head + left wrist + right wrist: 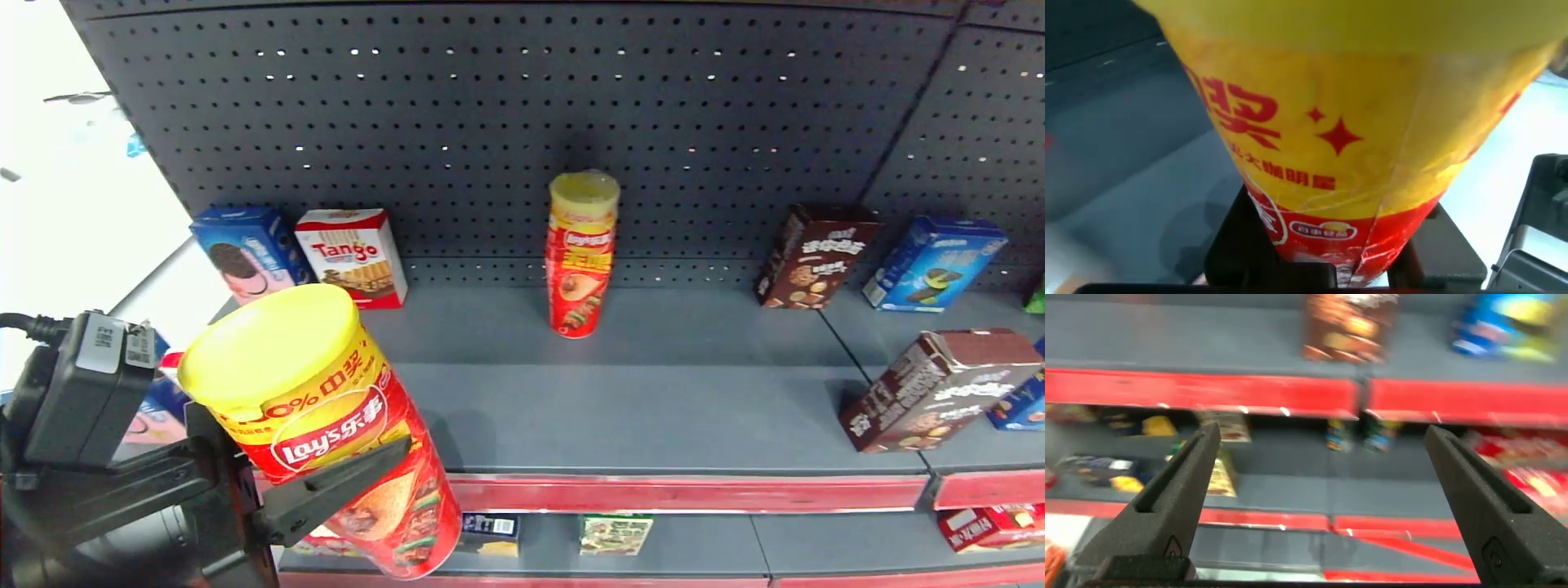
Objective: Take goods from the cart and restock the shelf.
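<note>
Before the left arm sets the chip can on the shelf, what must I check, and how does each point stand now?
1. The left gripper shut on the held chip can: ok.
2. The held chip can upright: not ok, it leans.
3. Bare room on the grey shelf before the standing chip can: ok.
4. The right gripper open, holding nothing: ok.
5. Grip firm enough not to slip: cannot tell.

Left pincer (331, 469), before the shelf (653, 408), grips a tilted can (310, 384). Beyond it, two boxes (351, 257). Beyond and rightward, a second can (581, 253) upright near the backboard (490, 122).
</note>
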Available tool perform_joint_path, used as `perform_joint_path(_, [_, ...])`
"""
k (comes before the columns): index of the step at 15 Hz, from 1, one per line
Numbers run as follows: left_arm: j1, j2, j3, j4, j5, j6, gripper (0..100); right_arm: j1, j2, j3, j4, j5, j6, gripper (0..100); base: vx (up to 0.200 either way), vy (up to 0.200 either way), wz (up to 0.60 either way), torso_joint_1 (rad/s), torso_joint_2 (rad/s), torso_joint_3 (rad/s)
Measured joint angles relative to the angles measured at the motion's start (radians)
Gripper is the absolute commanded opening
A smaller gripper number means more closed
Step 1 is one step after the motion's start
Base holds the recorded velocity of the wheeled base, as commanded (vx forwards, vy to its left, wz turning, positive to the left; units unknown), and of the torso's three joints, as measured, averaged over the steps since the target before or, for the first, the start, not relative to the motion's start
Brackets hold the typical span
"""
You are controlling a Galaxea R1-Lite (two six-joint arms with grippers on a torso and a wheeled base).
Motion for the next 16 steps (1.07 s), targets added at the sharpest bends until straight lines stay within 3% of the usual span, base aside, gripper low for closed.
perform_joint_path(11, [0.010,-0.001,-0.003,-0.009,0.000,-0.022,0,0.000,0.000,0.000,0.000,0.000,0.002,100,0.000,0.000,0.00,0.000,0.00,0.000])
perform_joint_path(13, [0.010,0.006,-0.005,-0.009,0.000,-0.022,0,0.000,0.000,0.000,0.000,0.000,0.003,100,0.000,0.000,0.60,0.005,0.01,0.002])
perform_joint_path(16, [0.010,0.018,-0.013,-0.010,-0.001,-0.021,0,0.000,0.000,0.000,0.001,0.000,0.005,100,0.000,0.000,0.00,0.000,0.00,0.000])
